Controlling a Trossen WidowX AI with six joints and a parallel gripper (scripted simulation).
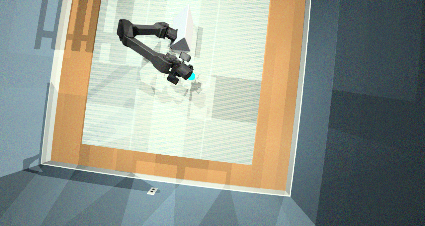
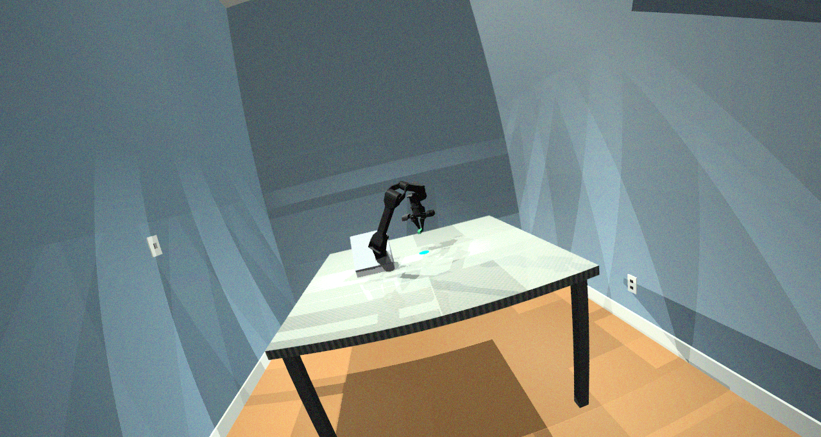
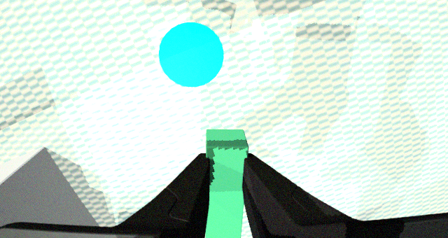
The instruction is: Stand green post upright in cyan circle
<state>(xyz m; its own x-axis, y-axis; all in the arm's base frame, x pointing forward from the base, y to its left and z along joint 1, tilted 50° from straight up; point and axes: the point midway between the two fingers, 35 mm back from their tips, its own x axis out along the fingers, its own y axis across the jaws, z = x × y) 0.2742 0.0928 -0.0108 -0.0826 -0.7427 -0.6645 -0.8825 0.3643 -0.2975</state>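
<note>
Between pincer [image 3: 227,171] fingers, green post [image 3: 226,168] end-down.

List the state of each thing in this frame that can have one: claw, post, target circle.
claw: shut on the green post, held above the table.
green post: gripped, off the table, end pointing down, not yet set down.
cyan circle: unoccupied, nothing standing in it; the post hangs short of it in the wrist view.
</note>
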